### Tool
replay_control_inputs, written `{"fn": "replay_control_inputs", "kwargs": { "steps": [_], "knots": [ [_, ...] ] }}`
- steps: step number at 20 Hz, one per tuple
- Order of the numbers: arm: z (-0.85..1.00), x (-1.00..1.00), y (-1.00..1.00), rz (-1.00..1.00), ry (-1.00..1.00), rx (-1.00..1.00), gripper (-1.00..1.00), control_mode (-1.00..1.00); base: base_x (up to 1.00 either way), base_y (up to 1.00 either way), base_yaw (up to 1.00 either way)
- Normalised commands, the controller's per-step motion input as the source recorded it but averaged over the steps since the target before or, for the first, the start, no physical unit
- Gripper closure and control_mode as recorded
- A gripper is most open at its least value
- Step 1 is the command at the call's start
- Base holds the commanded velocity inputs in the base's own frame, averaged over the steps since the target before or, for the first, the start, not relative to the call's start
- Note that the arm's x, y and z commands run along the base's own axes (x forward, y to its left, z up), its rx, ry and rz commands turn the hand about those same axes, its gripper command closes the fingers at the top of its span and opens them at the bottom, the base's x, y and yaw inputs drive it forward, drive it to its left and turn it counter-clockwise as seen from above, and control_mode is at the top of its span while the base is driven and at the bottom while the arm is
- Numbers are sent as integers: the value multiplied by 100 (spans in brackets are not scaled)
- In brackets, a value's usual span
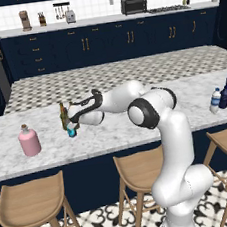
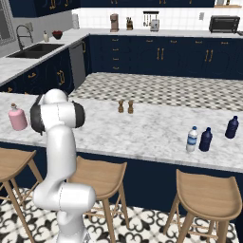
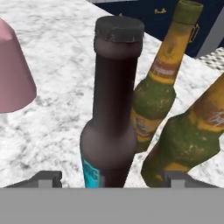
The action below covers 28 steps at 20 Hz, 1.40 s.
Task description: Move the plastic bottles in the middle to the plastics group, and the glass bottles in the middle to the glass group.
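Hand (image 1: 73, 126) low over counter (image 1: 118, 135), spread wide around teal bottle (image 3: 109, 109), beside brown bottles (image 3: 159, 87)

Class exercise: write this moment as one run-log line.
gripper open, straddling teal bottle | teal bottle upright on counter beside brown bottles | water bottle beside navy bottle

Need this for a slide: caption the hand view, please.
Open pincer straddling dark teal-labelled bottle beside two brown beer bottles.

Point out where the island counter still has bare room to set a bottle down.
Bare marble lies between the pink bottle and the brown bottles, and between the arm and the water bottle. Crowded around the gripper and by the navy bottles.
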Motion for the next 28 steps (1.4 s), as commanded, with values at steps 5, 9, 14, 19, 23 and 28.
{"fn": "replay_control_inputs", "kwargs": {
  "steps": [5,9,14,19,23,28],
  "knots": [
    [2,0,-6,-3,0,0,-100,-100,0,0,0],
    [23,-12,-22,-4,-1,0,-100,-100,0,0,0],
    [57,-51,-50,-11,0,3,-100,-100,0,0,0],
    [70,-79,-65,-12,-4,6,-100,-100,0,0,0],
    [57,-94,-83,-16,-10,3,-100,-100,0,0,0],
    [60,-63,-100,-31,-2,-1,-100,-100,0,0,0]
  ]
}}
